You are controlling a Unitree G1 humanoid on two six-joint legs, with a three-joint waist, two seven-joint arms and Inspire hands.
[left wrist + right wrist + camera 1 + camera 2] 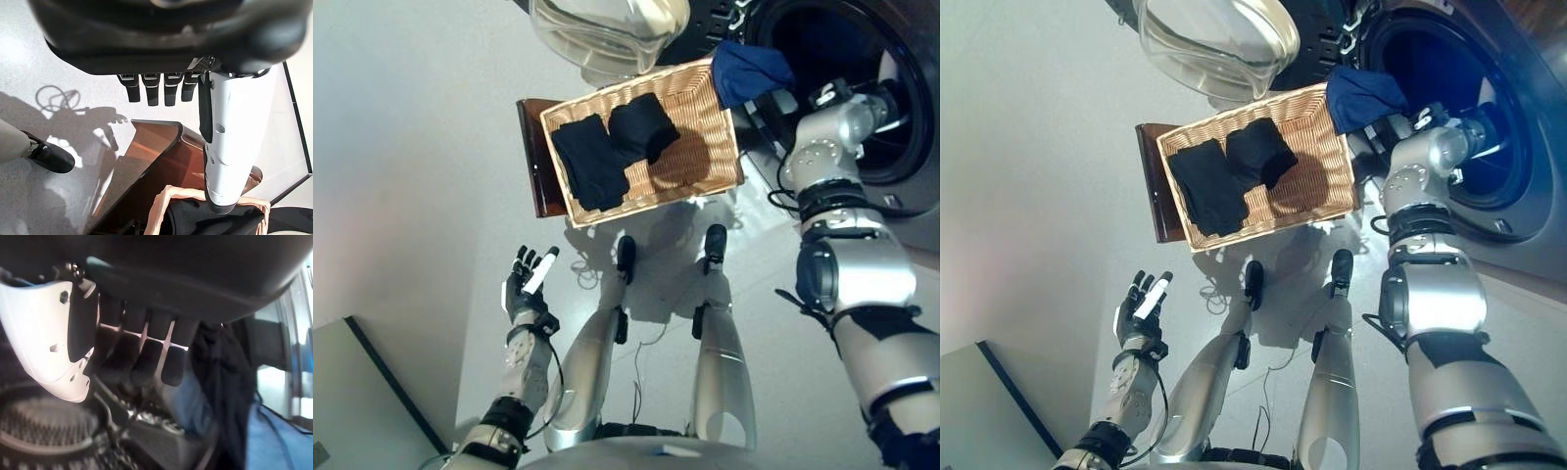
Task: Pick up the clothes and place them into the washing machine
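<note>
Bare pale floor (431,147) spreads wide on my left side, where my left hand (525,286) hangs with fingers straight and spread, holding nothing, well apart from everything. On my right the room is tight: my right arm reaches across the round dark mouth of the grey front-loading washing machine (1518,196), and my right hand (142,352) is inside it, fingers closed, curled round nothing that I can see. A rumpled dark blue cloth (749,70) is draped over the far corner of the rectangular woven wicker basket (720,181), touching the drum's rim. In the basket lie two crumpled black garments (607,147), side by side toward its left half; the right half shows bare weave. The basket sits on a dark brown wooden stand (533,162). The machine's clear glass door (607,34) swings open beyond the basket.
</note>
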